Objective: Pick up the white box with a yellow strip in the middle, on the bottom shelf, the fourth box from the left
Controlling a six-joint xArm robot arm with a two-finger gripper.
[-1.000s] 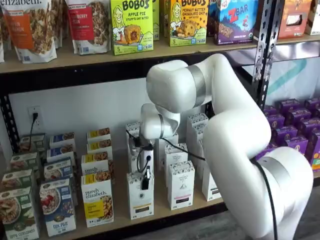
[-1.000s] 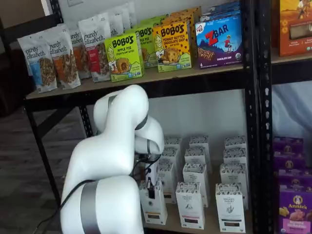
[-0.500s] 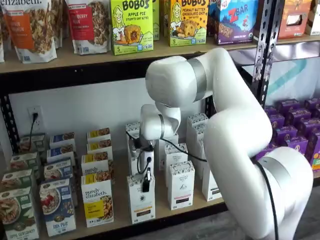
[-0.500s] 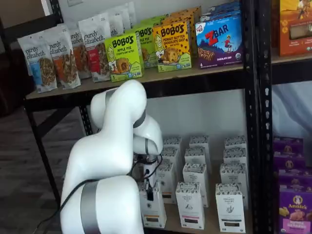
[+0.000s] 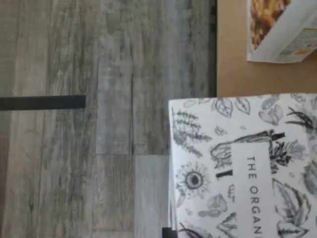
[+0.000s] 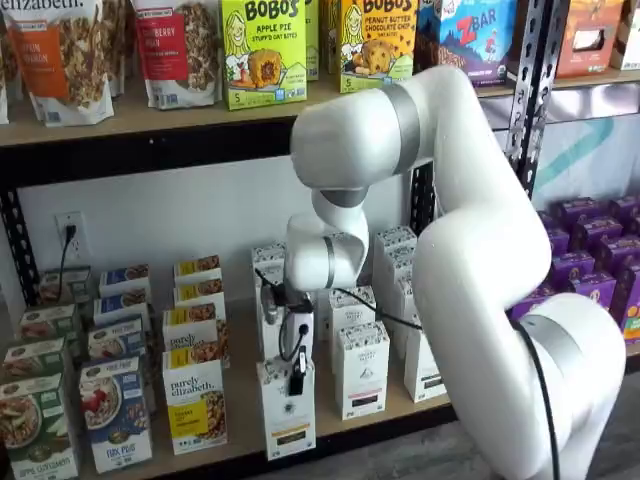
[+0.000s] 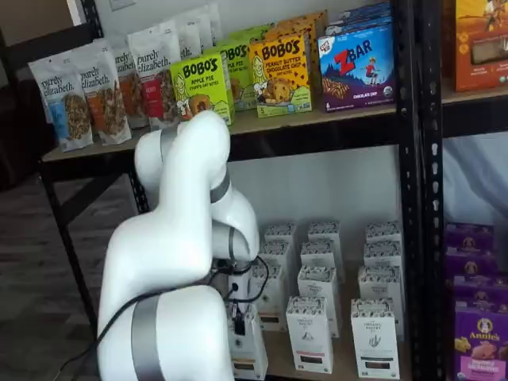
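Broadly, a black metal rack (image 6: 530,110) fills both shelf views, its upper board carrying snack bags and boxes. Below it, the bottom shelf (image 6: 240,435) holds rows of cereal cartons on one side and tall white cartons on the other. A white robot arm (image 6: 470,260) stands between camera and rack, bending down over the front row. At its end, the gripper (image 6: 297,375) is clamped on the top of the white box (image 6: 287,410), whose dark label with a yellow strip sits low on its front. That box stands at the shelf's front edge, just beside a similar carton (image 6: 362,370) with a pink strip above its black label. From the wrist view, the box's leaf-patterned top (image 5: 247,168) overhangs the tan board toward the wood floor (image 5: 89,124).

Risks, as judged: the hold takes only the top of a tall carton, so the box may swing or slip out during withdrawal. A sideways drift could knock the neighbouring carton. A drop at this edge would land on the floor.
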